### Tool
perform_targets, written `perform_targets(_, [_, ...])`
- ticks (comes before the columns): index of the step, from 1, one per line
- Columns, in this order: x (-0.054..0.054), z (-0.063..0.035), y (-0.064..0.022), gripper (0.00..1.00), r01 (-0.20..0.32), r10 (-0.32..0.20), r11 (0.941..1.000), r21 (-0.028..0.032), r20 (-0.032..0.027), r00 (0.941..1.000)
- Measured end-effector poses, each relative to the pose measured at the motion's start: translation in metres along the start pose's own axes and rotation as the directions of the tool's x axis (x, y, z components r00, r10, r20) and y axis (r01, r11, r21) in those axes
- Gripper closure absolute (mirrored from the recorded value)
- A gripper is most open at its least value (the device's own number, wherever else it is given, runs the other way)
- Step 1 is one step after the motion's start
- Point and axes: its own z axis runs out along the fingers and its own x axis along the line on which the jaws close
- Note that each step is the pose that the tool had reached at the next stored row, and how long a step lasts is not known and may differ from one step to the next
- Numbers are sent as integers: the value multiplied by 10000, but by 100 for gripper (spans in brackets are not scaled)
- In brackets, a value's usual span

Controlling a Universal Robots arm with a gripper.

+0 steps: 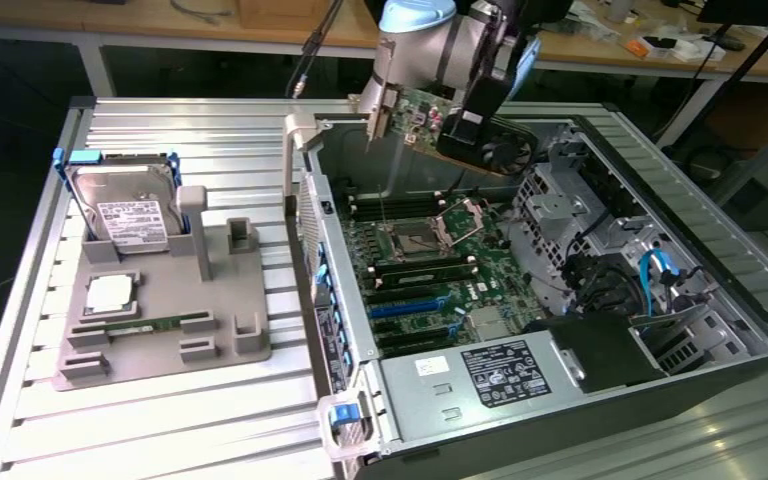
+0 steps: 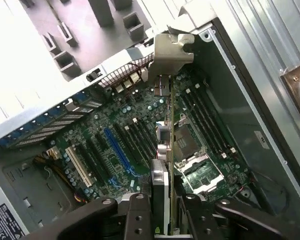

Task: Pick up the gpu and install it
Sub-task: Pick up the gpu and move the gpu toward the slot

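The gpu [image 1: 427, 112], a thin card with a silver end bracket and a black fan, hangs tilted above the far end of the open computer case [image 1: 744, 300]. My gripper [image 1: 475, 128] is shut on it. In the wrist view the gpu [image 2: 161, 185] runs edge-on between my black fingers [image 2: 136, 216], and its bracket end points toward the case's back wall. Below it lies the green motherboard [image 1: 424, 275] with a blue expansion slot [image 2: 117, 147]; the card is well clear of the board.
To the exterior view's left of the case, a grey fixture tray [image 1: 244, 345] holds a silver hard drive [image 1: 124, 212], a processor [image 1: 108, 293] and a green RAM stick [image 1: 137, 325]. The power supply [image 1: 491, 375] sits at the case's near end, with drive cages and blue cables [image 1: 658, 270] beside it.
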Motion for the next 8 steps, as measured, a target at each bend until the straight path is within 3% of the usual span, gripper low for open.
perform_targets(3, [-1,1,-2,73,576,-576,9983,-9,-24,9983])
perform_targets(8, [-4,3,-7,73,1696,-1696,9855,-30,-69,9855])
